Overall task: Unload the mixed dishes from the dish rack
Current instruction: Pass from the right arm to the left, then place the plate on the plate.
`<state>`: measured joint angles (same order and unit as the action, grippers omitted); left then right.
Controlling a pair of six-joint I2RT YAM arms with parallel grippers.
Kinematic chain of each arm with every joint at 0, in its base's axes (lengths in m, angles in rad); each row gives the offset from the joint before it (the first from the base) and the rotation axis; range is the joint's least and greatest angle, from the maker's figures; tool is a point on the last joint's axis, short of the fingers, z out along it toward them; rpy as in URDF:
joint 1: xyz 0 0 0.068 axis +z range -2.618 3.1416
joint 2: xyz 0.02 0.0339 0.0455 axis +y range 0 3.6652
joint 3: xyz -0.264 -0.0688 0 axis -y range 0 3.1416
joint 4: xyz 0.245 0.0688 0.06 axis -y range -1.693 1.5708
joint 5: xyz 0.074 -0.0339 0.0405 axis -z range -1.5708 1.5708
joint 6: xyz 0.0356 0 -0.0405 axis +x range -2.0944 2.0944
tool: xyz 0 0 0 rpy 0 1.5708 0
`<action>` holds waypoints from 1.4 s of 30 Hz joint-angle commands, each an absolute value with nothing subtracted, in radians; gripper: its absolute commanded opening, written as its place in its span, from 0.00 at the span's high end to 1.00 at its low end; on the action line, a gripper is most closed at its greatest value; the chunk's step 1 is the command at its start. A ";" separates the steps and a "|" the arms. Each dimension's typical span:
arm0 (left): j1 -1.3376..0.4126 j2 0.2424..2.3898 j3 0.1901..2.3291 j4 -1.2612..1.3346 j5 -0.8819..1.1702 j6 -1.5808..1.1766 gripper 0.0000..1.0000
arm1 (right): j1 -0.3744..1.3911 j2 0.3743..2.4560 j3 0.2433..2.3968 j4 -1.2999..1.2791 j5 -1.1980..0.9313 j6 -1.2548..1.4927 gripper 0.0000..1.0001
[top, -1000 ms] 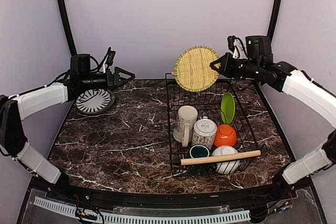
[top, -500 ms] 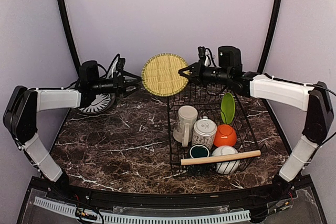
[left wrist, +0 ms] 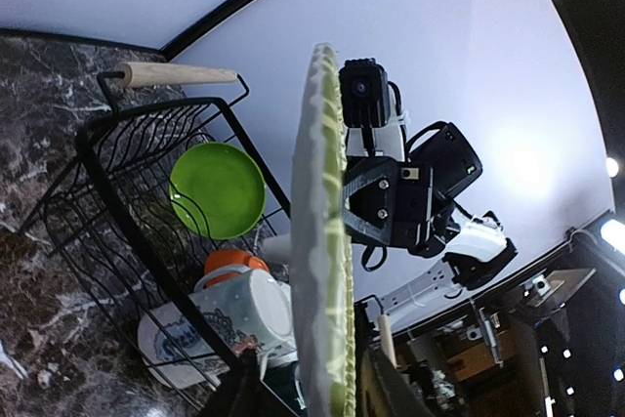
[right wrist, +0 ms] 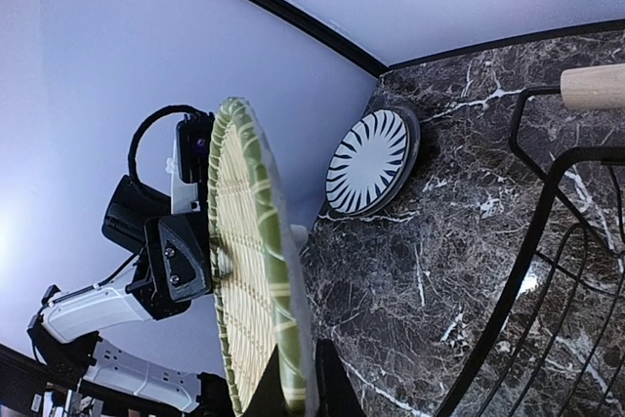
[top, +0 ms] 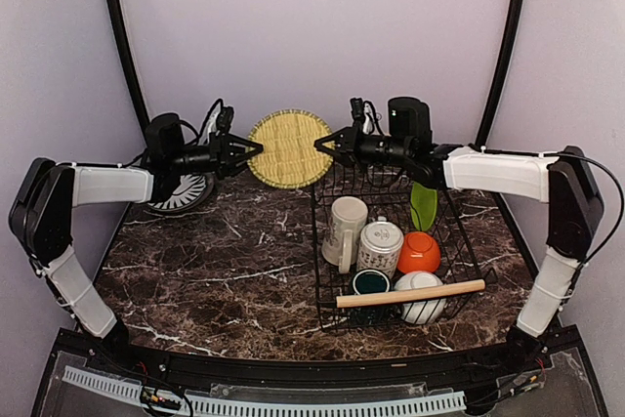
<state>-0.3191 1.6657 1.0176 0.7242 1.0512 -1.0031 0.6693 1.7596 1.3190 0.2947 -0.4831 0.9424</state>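
A round woven bamboo plate (top: 289, 148) hangs on edge above the back of the table, left of the dish rack (top: 322, 231). My right gripper (top: 318, 144) is shut on its right rim (right wrist: 249, 261). My left gripper (top: 259, 146) reaches its left rim, where its jaws straddle the edge (left wrist: 322, 241) with a small gap on one side. In the rack stand a cream mug (top: 345, 227), a patterned mug (top: 379, 246), a dark green cup (top: 370, 282), an orange bowl (top: 419, 253), a white bowl (top: 422, 300) and a lime-green plate (top: 423, 204). The radial-patterned plate (top: 176, 190) lies at the table's back left.
A wooden rod handle (top: 410, 293) crosses the rack's near end, and another (left wrist: 176, 74) runs along its far end. Dark marble table (top: 225, 261) stretches between the radial plate and the rack. Curved black poles (top: 122, 36) rise at both back corners.
My right arm has carried the woven plate left from above the rack. My left gripper has come to the plate's left rim and narrowed its jaws around it.
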 commanded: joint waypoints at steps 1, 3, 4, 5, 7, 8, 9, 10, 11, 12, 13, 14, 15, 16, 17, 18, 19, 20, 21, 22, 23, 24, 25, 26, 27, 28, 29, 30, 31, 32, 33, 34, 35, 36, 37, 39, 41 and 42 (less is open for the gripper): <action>-0.323 1.669 1.019 0.711 1.073 -0.974 0.77 | 0.677 1.757 1.342 0.405 -0.489 0.948 1.00; -0.323 1.662 1.031 0.642 1.061 -0.922 0.87 | 0.678 1.753 1.333 0.400 -0.480 0.940 1.00; -0.322 1.658 1.035 0.597 1.057 -0.905 0.94 | 0.677 1.750 1.329 0.394 -0.474 0.936 1.00; -0.322 1.651 1.043 0.576 1.051 -0.872 0.96 | 0.677 1.747 1.329 0.384 -0.471 0.929 1.00; -0.321 1.637 1.056 0.509 1.036 -0.824 0.99 | 0.678 1.736 1.330 0.339 -0.460 0.903 0.88; -0.320 1.632 1.060 0.468 1.029 -0.807 0.99 | 0.677 1.725 1.329 0.306 -0.444 0.882 0.79; -0.319 1.621 1.067 0.442 1.015 -0.766 0.99 | 0.677 1.710 1.322 0.277 -0.422 0.860 0.68; -0.315 1.616 1.072 0.387 1.006 -0.727 0.99 | 0.675 1.691 1.314 0.251 -0.400 0.841 0.58; -0.312 1.608 1.085 0.365 0.992 -0.710 0.99 | 0.673 1.672 1.305 0.223 -0.377 0.823 0.49; -0.303 1.605 1.089 0.325 0.988 -0.680 0.99 | 0.669 1.652 1.297 0.196 -0.358 0.804 0.41; -0.296 1.598 1.098 0.311 0.977 -0.672 0.99 | 0.663 1.633 1.292 0.163 -0.337 0.788 0.35; -0.276 1.595 1.099 0.300 0.975 -0.665 0.99 | 0.659 1.613 1.288 0.129 -0.317 0.769 0.29; -0.265 1.591 1.100 0.300 0.973 -0.667 0.99 | 0.654 1.593 1.284 0.101 -0.299 0.752 0.25; -0.238 1.589 1.097 0.308 0.974 -0.677 0.99 | 0.649 1.573 1.278 0.074 -0.282 0.737 0.22; -0.222 1.586 1.095 0.313 0.974 -0.684 0.99 | 0.644 1.552 1.271 0.052 -0.266 0.722 0.20; -0.186 1.584 1.091 0.331 0.976 -0.703 0.99 | 0.640 1.533 1.265 0.031 -0.251 0.708 0.18; -0.168 1.581 1.088 0.340 0.977 -0.711 0.99 | 0.636 1.513 1.258 0.013 -0.237 0.693 0.17; -0.130 1.580 1.085 0.348 0.977 -0.723 0.99 | 0.632 1.494 1.252 0.005 -0.222 0.681 0.16; -0.090 1.579 1.085 0.346 0.970 -0.724 0.99 | 0.629 1.476 1.246 -0.028 -0.206 0.669 0.16; -0.071 1.577 1.085 0.323 0.949 -0.717 0.99 | 0.625 1.459 1.239 -0.044 -0.192 0.658 0.15; -0.033 1.576 1.086 0.305 0.932 -0.709 0.99 | 0.622 1.444 1.233 -0.056 -0.177 0.648 0.14; -0.018 1.579 1.090 0.252 0.893 -0.688 0.99 | 0.620 1.427 1.225 -0.066 -0.164 0.640 0.14; 0.030 1.582 1.095 0.223 0.872 -0.675 0.99 | 0.617 1.415 1.218 -0.076 -0.152 0.631 0.13; 0.053 1.592 1.106 0.150 0.825 -0.651 0.99 | 0.615 1.402 1.211 -0.086 -0.140 0.624 0.12; 0.094 1.597 1.112 0.110 0.801 -0.638 0.99 | 0.613 1.389 1.205 -0.091 -0.130 0.617 0.12; 0.114 1.609 1.123 0.051 0.761 -0.620 0.99 | 0.610 1.377 1.200 -0.098 -0.122 0.612 0.12; 0.153 1.614 1.127 0.029 0.745 -0.615 0.99 | 0.607 1.367 1.194 -0.104 -0.116 0.607 0.11; 0.170 1.624 1.131 -0.007 0.715 -0.608 0.99 | 0.604 1.359 1.191 -0.107 -0.110 0.604 0.11; 0.201 1.629 1.132 -0.026 0.700 -0.605 0.99 | 0.602 1.352 1.187 -0.111 -0.107 0.601 0.11; 0.213 1.638 1.137 -0.057 0.676 -0.597 0.99 | 0.599 1.347 1.183 -0.114 -0.104 0.597 0.11; 0.237 1.644 1.146 -0.095 0.658 -0.583 0.99 | 0.598 1.342 1.179 -0.118 -0.102 0.593 0.11; 0.246 1.654 1.152 -0.116 0.625 -0.577 0.99 | 0.596 1.338 1.177 -0.121 -0.101 0.591 0.11; 0.261 1.660 1.162 -0.147 0.612 -0.566 0.99 | 0.594 1.334 1.175 -0.122 -0.100 0.588 0.11; 0.268 1.670 1.165 -0.155 0.592 -0.564 0.99 | 0.592 1.332 1.172 -0.122 -0.100 0.587 0.11; 0.279 1.675 1.167 -0.162 0.586 -0.561 0.99 | 0.591 1.329 1.167 -0.123 -0.098 0.586 0.11; 0.290 1.699 1.172 -0.169 0.561 -0.558 0.99 | 0.588 1.325 1.159 -0.120 -0.098 0.586 0.11; 0.296 1.724 1.184 -0.167 0.554 -0.554 0.99 | 0.585 1.322 1.153 -0.121 -0.100 0.586 0.11; 0.299 1.734 1.189 -0.165 0.555 -0.551 0.99 | 0.584 1.320 1.150 -0.120 -0.100 0.585 0.11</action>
